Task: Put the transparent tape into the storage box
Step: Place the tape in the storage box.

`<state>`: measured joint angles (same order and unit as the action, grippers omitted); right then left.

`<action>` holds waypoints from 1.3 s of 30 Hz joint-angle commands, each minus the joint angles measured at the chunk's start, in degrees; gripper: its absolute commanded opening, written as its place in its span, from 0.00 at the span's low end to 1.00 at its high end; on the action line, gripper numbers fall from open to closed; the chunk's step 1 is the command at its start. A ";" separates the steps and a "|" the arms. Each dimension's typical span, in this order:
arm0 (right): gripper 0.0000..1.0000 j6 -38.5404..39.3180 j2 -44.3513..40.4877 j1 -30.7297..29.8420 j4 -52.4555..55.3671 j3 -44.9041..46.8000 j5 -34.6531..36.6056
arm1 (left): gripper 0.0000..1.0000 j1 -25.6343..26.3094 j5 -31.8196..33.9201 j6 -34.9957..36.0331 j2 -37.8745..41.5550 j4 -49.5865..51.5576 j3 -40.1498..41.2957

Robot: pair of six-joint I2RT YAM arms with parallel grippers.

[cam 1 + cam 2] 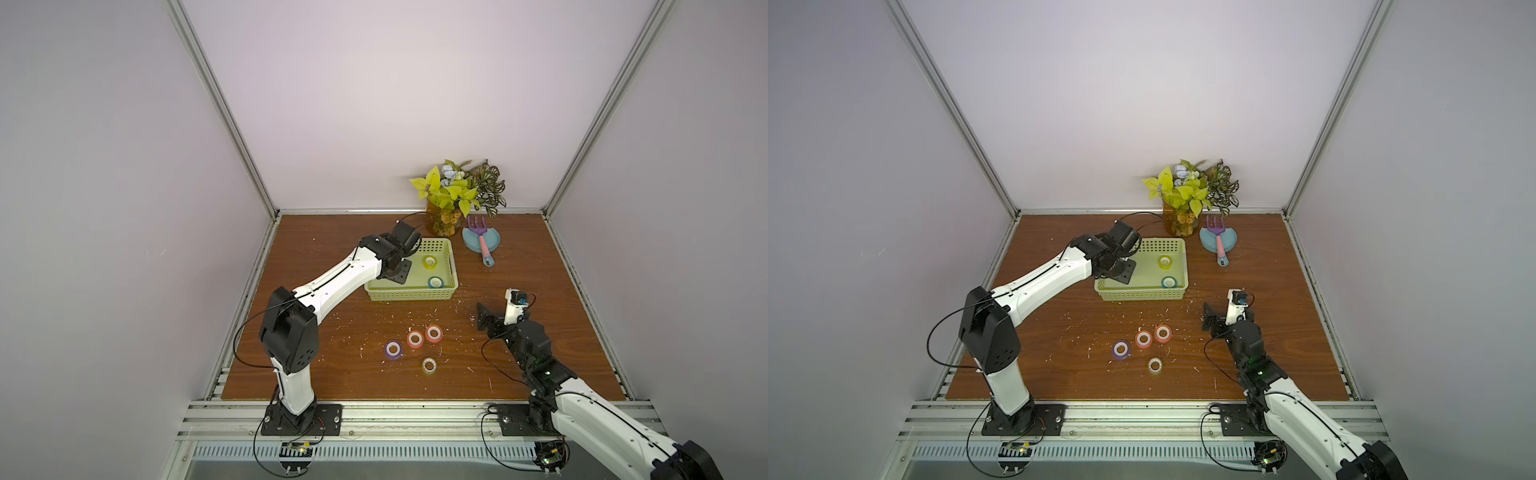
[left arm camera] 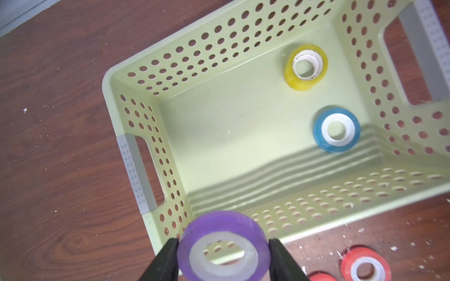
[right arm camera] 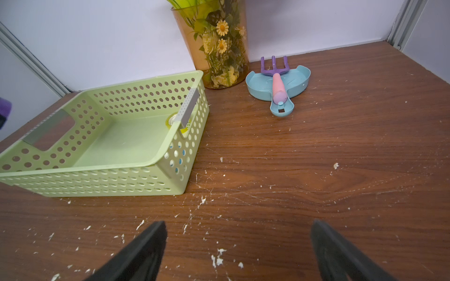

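Seven tape rolls show, in three places. Two lie flat on the floor of the storage box (image 1: 409,294): the yellow roll (image 1: 429,261) right of centre and the blue roll (image 1: 435,282) in the near right corner, apart from each other. The left tool (image 2: 224,242) is clenched on a purple roll (image 2: 222,245), one finger on each side of its rim, above the box's left end by the near corner.

Four more lie flat on the desk (image 1: 540,270) in front of the box. They are a second purple roll (image 1: 392,349), an orange-red roll (image 1: 414,338) just beside the other orange-red roll (image 1: 433,333), and the colourless roll (image 1: 429,365) nearest the robot. The box's perforated near wall stands between these four and its floor.

The right tool (image 3: 238,225) is spread wide and empty over bare desk, right of the box. Behind the box stand a vase of plants (image 1: 446,224) and a blue dish (image 1: 494,240) carrying a toy rake (image 1: 483,248). White flecks litter the desk.
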<state>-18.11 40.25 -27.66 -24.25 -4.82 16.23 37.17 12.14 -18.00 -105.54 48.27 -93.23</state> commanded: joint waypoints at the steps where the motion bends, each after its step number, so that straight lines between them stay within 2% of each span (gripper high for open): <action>1: 0.99 -0.49 0.09 -0.11 -2.73 -1.86 -0.23 | 0.54 -2.13 1.66 1.98 -3.46 1.39 -2.35; 14: 0.99 -0.52 0.38 -0.09 -2.82 -1.95 -0.28 | 0.53 -4.21 1.75 2.86 -12.74 0.86 -3.98; 27: 0.99 -0.52 0.27 -0.12 -2.65 -1.95 -0.32 | 0.54 -4.27 0.52 3.07 -16.33 -0.64 -3.08; 35: 0.99 -0.50 0.18 -0.11 -2.64 -1.95 -0.32 | 0.68 -4.38 0.79 2.80 -15.86 -0.63 -3.36; 39: 0.99 -0.52 0.16 -0.09 -2.64 -1.90 -0.32 | 0.69 -4.34 0.87 2.73 -14.82 -0.55 -4.10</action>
<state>-18.11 40.29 -27.64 -24.25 -4.82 16.21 33.32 12.78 -15.40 -121.03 47.09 -95.88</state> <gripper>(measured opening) 0.990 0.687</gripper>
